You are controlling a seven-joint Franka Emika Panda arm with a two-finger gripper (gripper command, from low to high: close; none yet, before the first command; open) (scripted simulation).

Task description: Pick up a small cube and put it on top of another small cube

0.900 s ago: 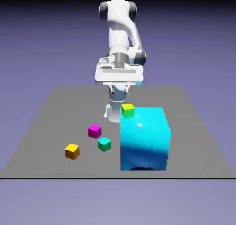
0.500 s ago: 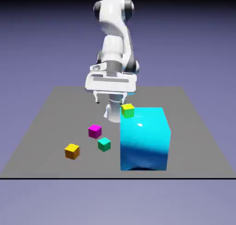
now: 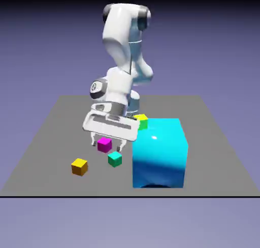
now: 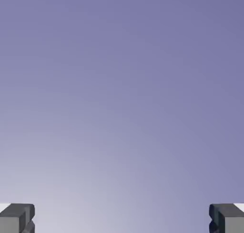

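Observation:
The small teal-green cube (image 3: 115, 159) rests on the grey table (image 3: 51, 135), just left of the big cyan block. Further toward the exterior view's left lies the other small cube (image 3: 79, 166), orange-yellow and the same size. My gripper (image 3: 107, 143) hangs tilted above the table, over the magenta cube and a little above and behind the teal one, touching neither. Its jaws are open wide with nothing between them. In the hand view only the blue-violet backdrop shows, with one grey fingertip (image 4: 17, 218) in each bottom corner; no cube appears there.
A big cyan block (image 3: 160, 153) stands right of the teal cube, close to the hand's right end. A yellow-green cube (image 3: 141, 121) sits at its back left corner. A magenta cube (image 3: 104, 144) lies under the hand.
The arm has bent down and swung toward the exterior view's left and front. The hand has dropped from well above the table to just over the magenta cube, tilting. The cubes have not moved.

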